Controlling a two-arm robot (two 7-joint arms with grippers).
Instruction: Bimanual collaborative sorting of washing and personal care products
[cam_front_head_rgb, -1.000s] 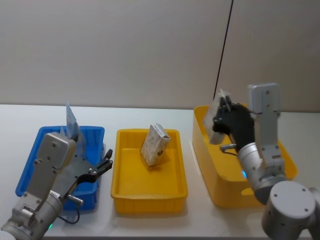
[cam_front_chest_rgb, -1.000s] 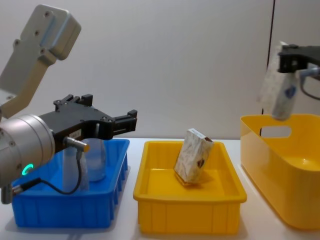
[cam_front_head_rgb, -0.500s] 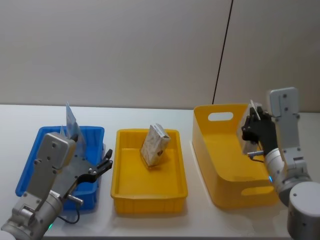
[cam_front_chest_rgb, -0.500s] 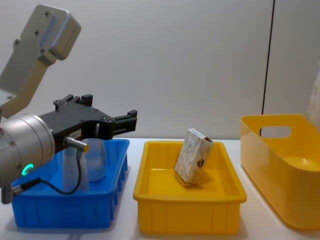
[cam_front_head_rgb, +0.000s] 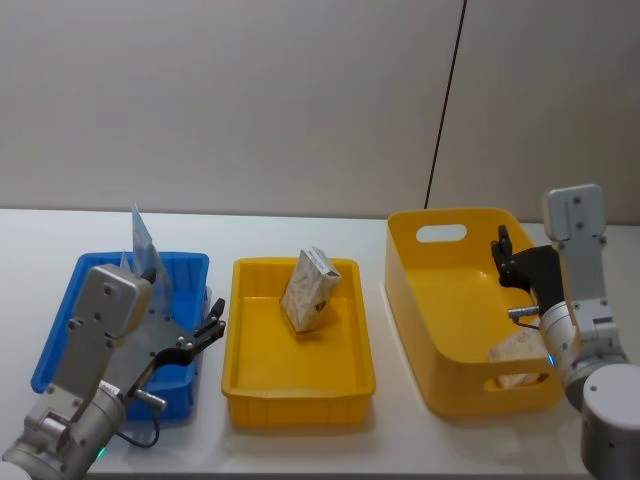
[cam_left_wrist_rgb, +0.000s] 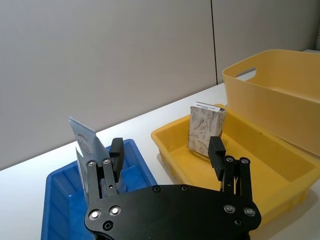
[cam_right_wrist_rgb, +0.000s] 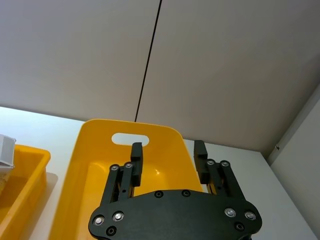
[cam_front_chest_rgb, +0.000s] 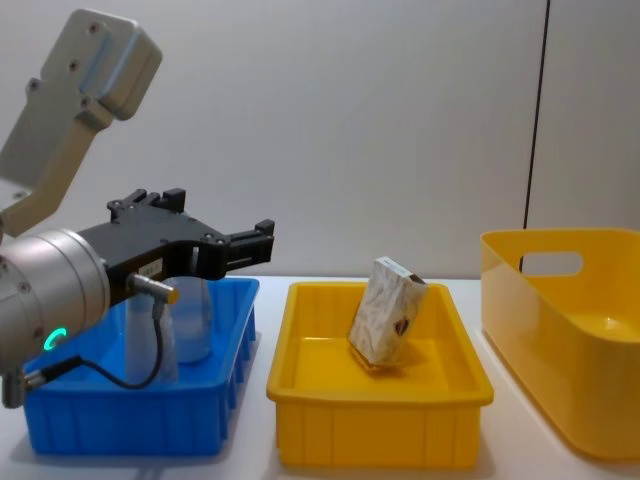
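The right gripper (cam_right_wrist_rgb: 168, 150), fingers (cam_right_wrist_rgb: 136, 156) half open and empty, hangs over the bin (cam_front_head_rgb: 440, 390) where a pack (cam_front_head_rgb: 515, 348) lies, while the left gripper (cam_front_chest_rgb: 262, 243), spread wide and likewise empty, hovers over the blue tray (cam_front_chest_rgb: 130, 425) of upright tubes (cam_front_head_rgb: 141, 238), and a second pack (cam_front_chest_rgb: 385, 312) leans in the yellow tray (cam_front_chest_rgb: 370, 430).
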